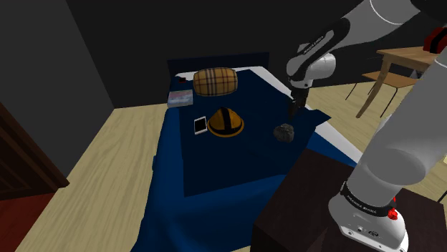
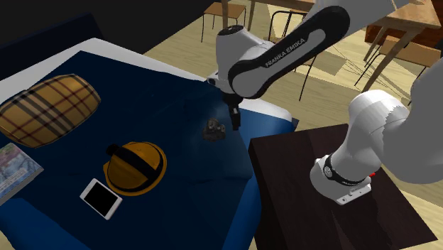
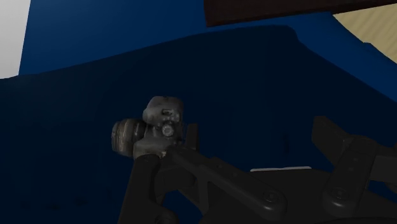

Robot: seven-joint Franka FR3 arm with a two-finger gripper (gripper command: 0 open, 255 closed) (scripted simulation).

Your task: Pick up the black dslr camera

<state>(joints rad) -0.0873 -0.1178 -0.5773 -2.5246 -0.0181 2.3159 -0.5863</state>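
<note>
the camera lies on the blue bed, out past the tip of one jaw and not in the gap between the two jaws. its round lens points off to the side, away from the other jaw. in the shoulder view the camera sits near the edge of the bed close to the dark stand, and the gripper hangs just above and beside it. in the second exterior view the gripper points down just beside the camera, on that view's right

the near jaw covers a low corner of the camera in the wrist view, so i cannot tell if it touches it. in the shoulder view the camera looks like a little grey lump and its parts are hard to make out. the arm is cut off by the top edge there

the jaws of the gripper stand wide apart and hold nothing; only blue bed shows between them

further off on the bed lie a yellow and black hard hat, a flat phone just beside it, and a checked pillow
</note>
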